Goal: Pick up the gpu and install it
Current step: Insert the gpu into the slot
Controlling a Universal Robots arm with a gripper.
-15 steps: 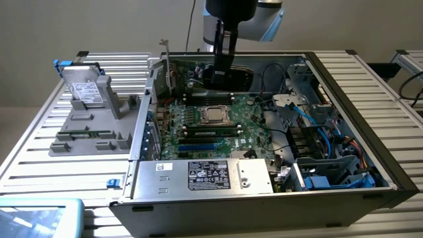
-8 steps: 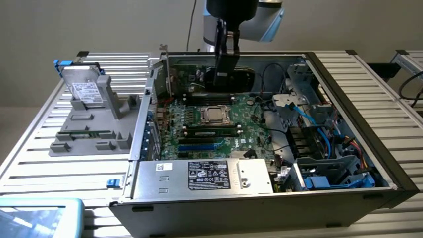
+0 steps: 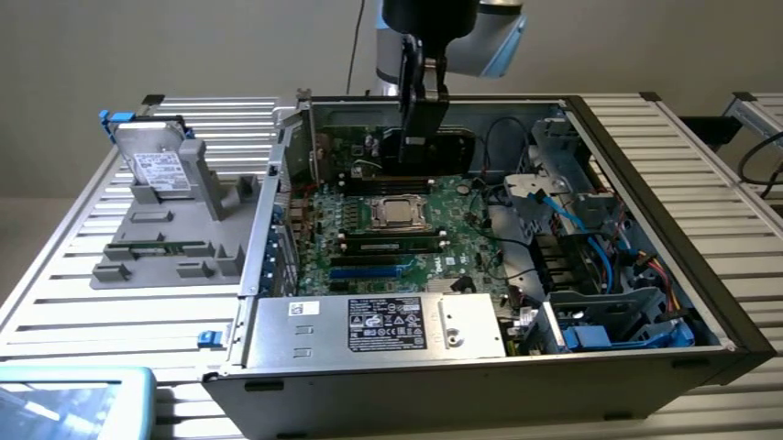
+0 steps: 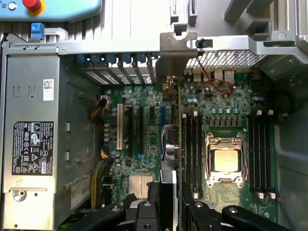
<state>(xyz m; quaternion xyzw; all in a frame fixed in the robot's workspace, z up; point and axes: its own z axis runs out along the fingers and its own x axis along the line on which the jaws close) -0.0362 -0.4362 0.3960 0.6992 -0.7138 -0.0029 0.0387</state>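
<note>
My gripper [image 4: 169,211] clamps the gpu [image 3: 416,142]: flat black slab in exterior view, thin edge with silver bracket [image 4: 175,62] in wrist view.

open pc case [image 3: 676,229], hand [image 3: 421,103] holding gpu [image 3: 413,145] upright over motherboard [image 3: 367,249], hard drive [image 3: 157,165] on grey stand [image 3: 159,247]

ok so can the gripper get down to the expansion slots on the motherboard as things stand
Probably yes. The case lies open on top, and the gripper, shut on the gpu held edge-on, hangs over the motherboard by the expansion slots. No cable appears to cross them.
</note>
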